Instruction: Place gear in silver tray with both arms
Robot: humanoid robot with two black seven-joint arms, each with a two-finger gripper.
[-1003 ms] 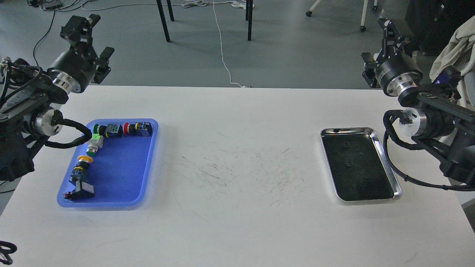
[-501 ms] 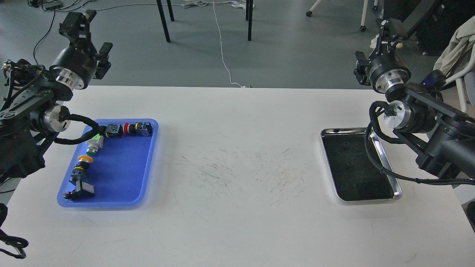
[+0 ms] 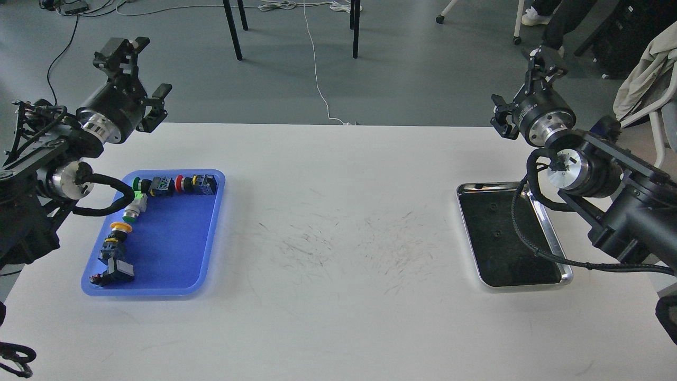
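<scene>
Where the white table (image 3: 338,328) fills the head view: silver tray (image 3: 565,272) lying flat at right, bottom dark and reflective, holding nothing. Blue tray (image 3: 174,248) lying flat at left, well apart from the silver one, scuffed bare tabletop between. Along the blue tray's far edge, a row of push-button switches: green-capped (image 3: 136,183), black-bodied (image 3: 161,186), red-capped (image 3: 180,183), another black-bodied (image 3: 205,183). Down its left side, a green-and-silver switch (image 3: 133,207), a yellow-capped switch (image 3: 120,227), dark parts (image 3: 112,272) near the front corner.

Left gripper (image 3: 140,71) raised beyond the far left corner of the table, above and behind the blue tray, fingers spread apart, holding nothing. Left arm (image 3: 31,174) entering from the left edge, cable looping over the blue tray's far-left corner.

Right gripper (image 3: 521,84) raised beyond the far right edge of the table, behind the silver tray, fingers likewise spread, empty. Right arm (image 3: 624,211) reaching in from the right, its black cable draped across the silver tray's right side.
</scene>
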